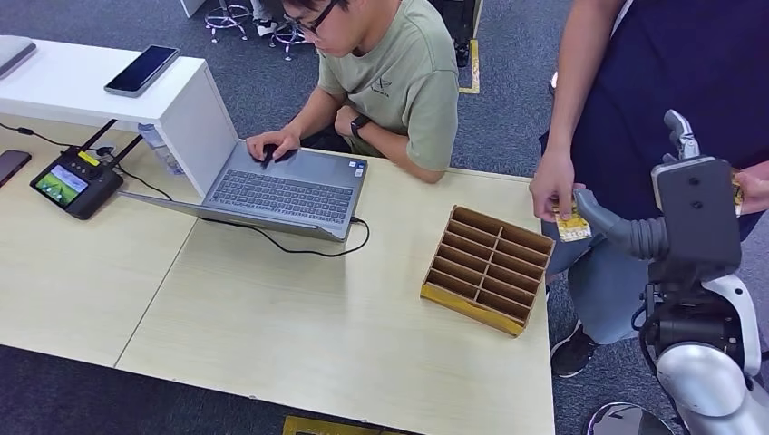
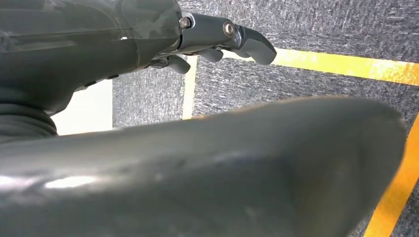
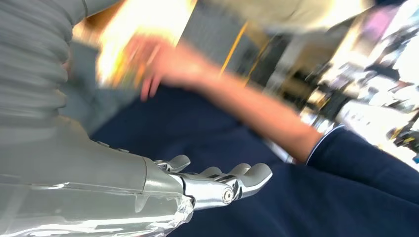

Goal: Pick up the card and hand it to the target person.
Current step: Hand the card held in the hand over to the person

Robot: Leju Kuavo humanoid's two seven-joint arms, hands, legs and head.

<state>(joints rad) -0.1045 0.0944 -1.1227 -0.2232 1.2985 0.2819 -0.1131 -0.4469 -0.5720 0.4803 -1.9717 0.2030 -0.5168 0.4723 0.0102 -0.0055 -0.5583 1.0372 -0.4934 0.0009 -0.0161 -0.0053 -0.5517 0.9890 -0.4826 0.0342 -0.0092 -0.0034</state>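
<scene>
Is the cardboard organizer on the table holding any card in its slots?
No. In the head view, the slots of the cardboard organizer are all empty, while the card is in the standing person's hand.

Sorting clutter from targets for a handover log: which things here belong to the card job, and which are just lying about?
Job:
card, in the standing person's hand
right hand, raised beside the card

Lying about:
laptop
organizer
phone
screen device
</scene>
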